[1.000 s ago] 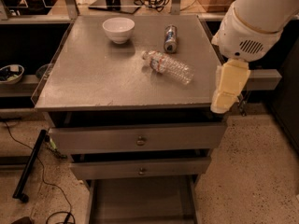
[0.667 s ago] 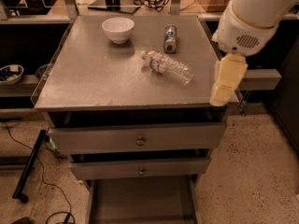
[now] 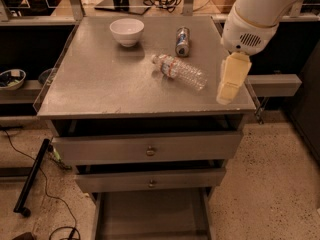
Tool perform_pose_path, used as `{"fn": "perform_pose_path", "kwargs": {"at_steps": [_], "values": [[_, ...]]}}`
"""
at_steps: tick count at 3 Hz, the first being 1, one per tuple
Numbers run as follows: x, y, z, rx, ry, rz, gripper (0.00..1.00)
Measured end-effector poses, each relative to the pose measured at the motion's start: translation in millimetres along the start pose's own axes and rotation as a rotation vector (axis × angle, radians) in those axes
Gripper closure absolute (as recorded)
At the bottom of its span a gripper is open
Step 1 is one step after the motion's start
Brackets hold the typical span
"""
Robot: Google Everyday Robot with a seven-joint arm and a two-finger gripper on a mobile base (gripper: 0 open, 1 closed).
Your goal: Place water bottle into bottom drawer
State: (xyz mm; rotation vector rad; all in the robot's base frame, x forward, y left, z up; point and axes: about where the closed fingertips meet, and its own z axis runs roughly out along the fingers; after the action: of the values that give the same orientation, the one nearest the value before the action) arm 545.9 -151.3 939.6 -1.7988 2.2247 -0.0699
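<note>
The water bottle lies on its side on the grey cabinet top, cap toward the left, right of centre. The gripper hangs from the white arm above the top's right edge, a little right of the bottle and apart from it. The bottom drawer is pulled out at the foot of the cabinet, its flat grey floor showing.
A white bowl and a short silver-blue can stand at the back of the top. Two knobbed drawer fronts stick out partly. A grey shelf lies right, a black bar and cables on the floor left.
The gripper and arm have moved slightly toward the cabinet top's right edge. The bottle, bowl and can have not moved.
</note>
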Motion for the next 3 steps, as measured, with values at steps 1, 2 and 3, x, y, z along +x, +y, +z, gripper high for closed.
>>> {"fn": "perform_pose_path", "kwargs": {"at_steps": [1, 2, 3], "values": [[-5.3, -3.2, 4.4, 0.002, -0.004, -0.012, 0.00], [-20.9, -14.3, 13.0, 0.004, -0.003, -0.040, 0.00], [-64.9, -49.4, 42.5, -0.029, 0.006, -0.102, 0.00]]}}
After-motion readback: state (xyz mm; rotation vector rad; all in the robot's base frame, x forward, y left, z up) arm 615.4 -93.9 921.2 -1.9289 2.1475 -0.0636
